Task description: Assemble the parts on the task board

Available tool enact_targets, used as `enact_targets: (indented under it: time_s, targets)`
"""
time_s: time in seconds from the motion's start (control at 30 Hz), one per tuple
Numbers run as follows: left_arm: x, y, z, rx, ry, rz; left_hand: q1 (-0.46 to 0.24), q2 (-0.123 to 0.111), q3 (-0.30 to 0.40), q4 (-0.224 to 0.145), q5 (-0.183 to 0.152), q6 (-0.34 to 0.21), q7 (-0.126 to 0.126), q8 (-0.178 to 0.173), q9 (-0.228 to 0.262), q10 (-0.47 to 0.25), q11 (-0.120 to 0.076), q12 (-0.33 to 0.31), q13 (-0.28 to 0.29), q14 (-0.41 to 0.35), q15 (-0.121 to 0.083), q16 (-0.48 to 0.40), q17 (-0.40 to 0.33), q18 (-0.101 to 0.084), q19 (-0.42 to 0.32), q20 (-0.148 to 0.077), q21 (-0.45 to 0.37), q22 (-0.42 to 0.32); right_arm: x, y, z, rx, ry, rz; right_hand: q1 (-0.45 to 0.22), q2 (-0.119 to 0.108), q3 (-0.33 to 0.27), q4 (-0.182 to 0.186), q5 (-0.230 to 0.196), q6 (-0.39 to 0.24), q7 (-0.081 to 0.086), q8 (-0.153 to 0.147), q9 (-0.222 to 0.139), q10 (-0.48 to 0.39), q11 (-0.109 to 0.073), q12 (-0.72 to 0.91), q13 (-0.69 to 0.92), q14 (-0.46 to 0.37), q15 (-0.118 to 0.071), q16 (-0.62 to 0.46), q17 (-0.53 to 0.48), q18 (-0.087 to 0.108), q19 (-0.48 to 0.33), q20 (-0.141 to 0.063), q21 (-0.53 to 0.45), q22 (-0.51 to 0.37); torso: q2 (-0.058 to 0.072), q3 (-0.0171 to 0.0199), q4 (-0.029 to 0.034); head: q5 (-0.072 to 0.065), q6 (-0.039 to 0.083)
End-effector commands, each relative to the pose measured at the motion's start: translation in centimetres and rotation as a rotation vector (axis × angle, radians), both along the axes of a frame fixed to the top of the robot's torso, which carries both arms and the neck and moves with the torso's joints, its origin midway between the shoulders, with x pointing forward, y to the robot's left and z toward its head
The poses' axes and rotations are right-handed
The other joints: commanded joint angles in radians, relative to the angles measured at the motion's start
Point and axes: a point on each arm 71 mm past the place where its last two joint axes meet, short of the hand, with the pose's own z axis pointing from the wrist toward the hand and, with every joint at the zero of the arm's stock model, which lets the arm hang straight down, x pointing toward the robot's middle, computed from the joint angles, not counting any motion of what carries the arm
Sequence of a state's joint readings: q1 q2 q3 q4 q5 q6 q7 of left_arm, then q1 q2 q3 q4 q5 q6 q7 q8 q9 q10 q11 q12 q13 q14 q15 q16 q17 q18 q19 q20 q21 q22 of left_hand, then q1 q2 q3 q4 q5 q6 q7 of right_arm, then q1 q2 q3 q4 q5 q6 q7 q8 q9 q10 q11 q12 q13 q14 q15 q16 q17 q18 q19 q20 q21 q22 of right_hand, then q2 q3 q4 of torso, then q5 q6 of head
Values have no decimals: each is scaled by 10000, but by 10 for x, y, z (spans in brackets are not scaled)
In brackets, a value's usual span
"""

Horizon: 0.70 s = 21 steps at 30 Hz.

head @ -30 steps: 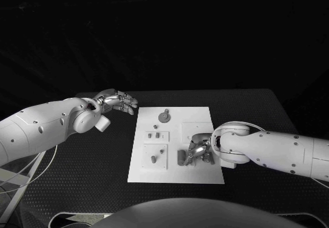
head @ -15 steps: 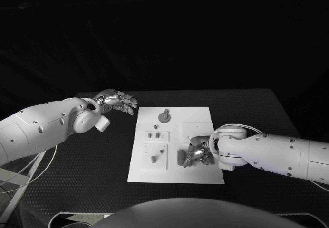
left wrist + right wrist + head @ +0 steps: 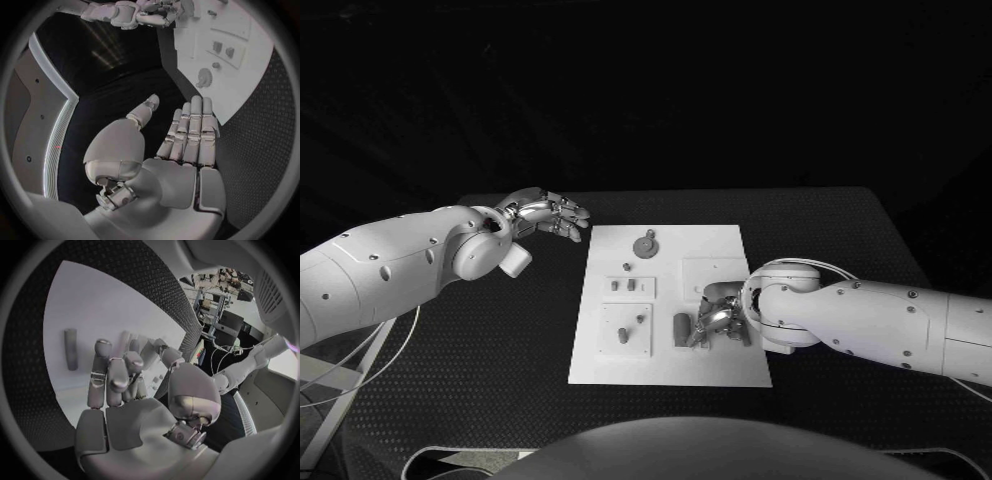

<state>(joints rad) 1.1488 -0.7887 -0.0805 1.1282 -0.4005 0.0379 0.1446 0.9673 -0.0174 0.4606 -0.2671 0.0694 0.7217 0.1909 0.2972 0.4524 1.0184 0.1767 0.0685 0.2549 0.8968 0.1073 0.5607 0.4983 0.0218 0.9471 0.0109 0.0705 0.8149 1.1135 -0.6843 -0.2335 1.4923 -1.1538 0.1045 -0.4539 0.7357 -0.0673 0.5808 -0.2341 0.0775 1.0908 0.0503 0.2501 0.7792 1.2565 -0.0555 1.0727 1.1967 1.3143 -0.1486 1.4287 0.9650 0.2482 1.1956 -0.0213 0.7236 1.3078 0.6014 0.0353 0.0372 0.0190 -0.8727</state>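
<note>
The white task board (image 3: 668,350) lies in the middle of the table. My right hand (image 3: 720,320) is low over its near right part, fingers bent down toward the board. A long grey peg (image 3: 682,328) lies flat just left of those fingers; in the right wrist view the peg (image 3: 70,349) is apart from my right hand (image 3: 119,380), which has nothing visible in it. My left hand (image 3: 548,213) hovers off the board's far left corner. In its wrist view the left hand (image 3: 187,135) has straight fingers, the thumb apart, and holds nothing.
Other grey parts are on the board: a round piece (image 3: 646,246) at the far end, a small peg (image 3: 629,267), two pieces in a raised block (image 3: 629,286) and more in a nearer block (image 3: 632,330). Black table (image 3: 848,240) surrounds the board.
My right hand has shifted slightly toward the board's far side, so the long grey peg beside it shows more. My left hand has not moved.
</note>
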Motion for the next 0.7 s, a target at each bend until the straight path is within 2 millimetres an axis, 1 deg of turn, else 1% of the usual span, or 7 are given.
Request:
enact_targets:
  time_s: [0.03, 0.13, 0.23, 0.4, 0.53, 0.63, 0.7]
  targets:
    - [0, -2, 1, -107, 3, -156, -59, 14, 32, 53, -56, -83, 385, 49, -9, -73, -22, 34, -12, 79, 19, -53, 13, 160, 4, -10, 30, -11, 6, -3, 0, -110, -419, -135, -138, 75, -24, 127, 12, 152, 55, -63, 10, 64, 5, 30, 12, -6, -68, 47, 15, 136, 99, -7, -50, 184, 0, 5, -5, -8, 1]
    - [0, -2, 1, -99, 7, -144, -58, 15, 33, 52, -56, -83, 385, 50, -9, -73, -22, 34, -12, 79, 19, -54, 15, 159, 4, -10, 30, -11, 9, -6, -1, -185, -491, -257, -339, 217, -54, 250, 10, 152, 54, -88, 10, 50, 5, 12, 11, -28, -70, 44, -22, 136, 91, -11, -64, 187, 1, 2, -4, -22, 1]
    - [0, -1, 1, -91, 4, -125, -58, 15, 33, 50, -56, -83, 385, 51, -9, -73, -22, 34, -12, 80, 19, -55, 17, 159, 3, -10, 30, -11, 8, -5, -2, -189, -347, -179, -347, 232, -55, 222, 11, 148, 54, -96, 10, 36, 4, -7, 0, -41, -72, 39, -43, 136, 86, -17, -66, 190, 0, 5, 2, -14, 1]
    - [0, -2, 1, -91, 13, -134, -56, 14, 34, 47, -57, -83, 385, 52, -9, -73, -22, 34, -12, 80, 19, -57, 20, 159, 3, -10, 31, -12, 7, -6, -3, -117, 8, -138, -323, 216, -55, 51, 13, 148, 55, -115, 18, 27, 5, -21, 2, -52, -72, 40, -54, 136, 75, -33, -64, 201, 2, 6, 1, -15, 1]
    - [0, -2, 1, -98, 31, -159, -54, 14, 35, 44, -57, -83, 384, 52, -9, -74, -22, 34, -13, 80, 19, -59, 22, 160, 3, -10, 31, -12, 6, -12, -8, -93, 885, -267, -249, 149, -47, -206, 15, 141, 65, -143, 28, -1, 15, -75, -26, -78, -64, 26, -112, 136, 64, -35, -65, 204, -2, 1, -3, -1, 1]
    - [-1, -2, 0, -104, 61, -199, -49, 5, 35, 35, -58, -85, 384, 53, -10, -76, -22, 34, -13, 79, 19, -62, 26, 160, 0, -10, 30, -13, 5, -14, -8, -13, 972, -279, -222, 110, -41, -284, 17, 134, 70, -155, 30, -18, 21, -103, -41, -88, -58, 17, -135, 136, 57, -32, -67, 204, -2, -3, -3, 6, 1]
    - [-1, -1, 0, -89, 69, -180, -46, 4, 36, 32, -58, -86, 384, 53, -10, -77, -22, 33, -14, 79, 19, -64, 27, 160, -1, -10, 30, -14, 4, -13, -7, 76, 1034, -258, -142, -11, -31, -403, 20, 134, 71, -159, 34, -18, 23, -104, -39, -89, -56, 16, -138, 136, 52, -36, -66, 206, 1, 2, -2, 14, 1]
